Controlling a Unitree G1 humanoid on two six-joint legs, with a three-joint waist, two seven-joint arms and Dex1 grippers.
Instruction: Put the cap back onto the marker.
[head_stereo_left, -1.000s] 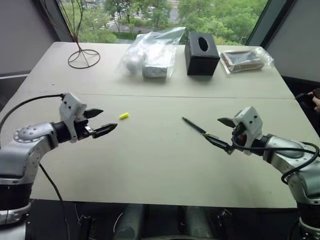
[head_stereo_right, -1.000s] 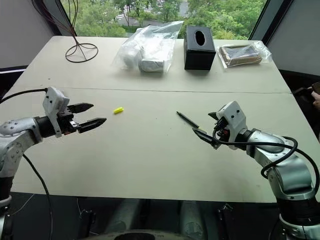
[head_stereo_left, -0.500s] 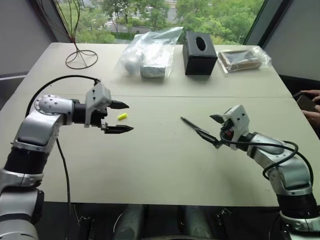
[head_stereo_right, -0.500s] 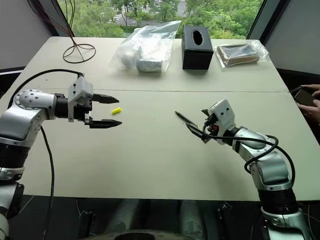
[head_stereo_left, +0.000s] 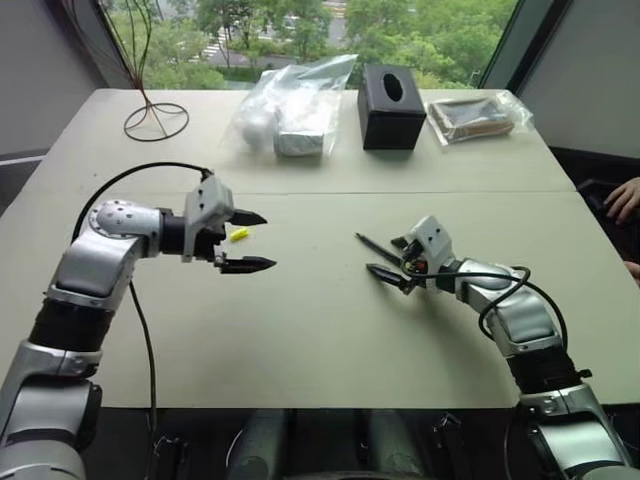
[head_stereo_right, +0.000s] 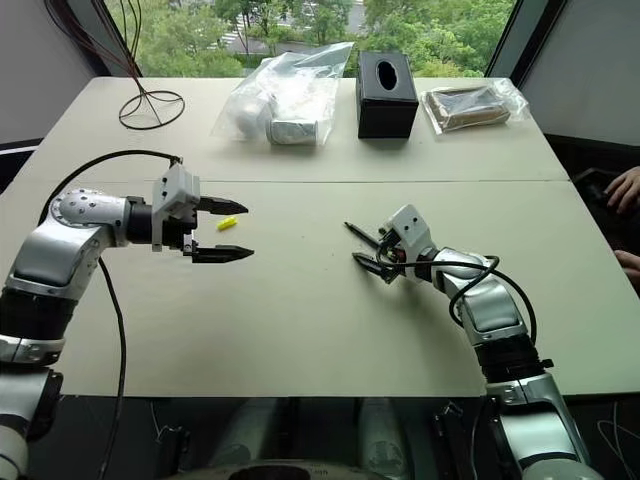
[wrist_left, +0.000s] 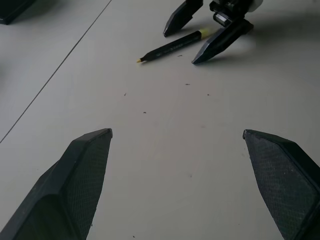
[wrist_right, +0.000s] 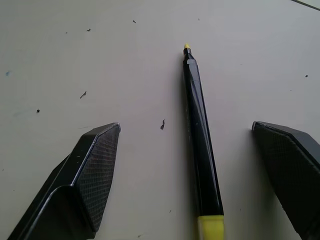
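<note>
Table (head_stereo_left: 300, 330) is big and pale; far edge carries a plastic bag of stuff (head_stereo_left: 290, 105), a black tissue box (head_stereo_left: 390, 95), another wrapped packet (head_stereo_left: 478, 112) and a wire stand (head_stereo_left: 150, 120). None of it matters to us.

Both our arms have swung inward over the last second. Left gripper (head_stereo_left: 245, 240) came in from the table's left side and now hangs with jaws spread wide, not yet at the cap (head_stereo_left: 238, 234), nothing held. In the head views the cap lies on the table between the fingers, toward the upper one; but the fingers are well above table height.

Right gripper (head_stereo_left: 392, 262) dropped forward onto the marker (head_stereo_left: 375, 246). Its wrist view has the black barrel running up between the two spread fingers, yellow band (wrist_right: 209, 227) near the palm, bare tip (wrist_right: 186, 46) pointing away. Jaws open, no contact visible.

Marker and cap sit well apart, both flat on the table.

Our read: we've gone from approach to pre-grasp on the marker only. Next is closing the right gripper on the marker. The cap is tiny, so a later pinch may flick it away.
</note>
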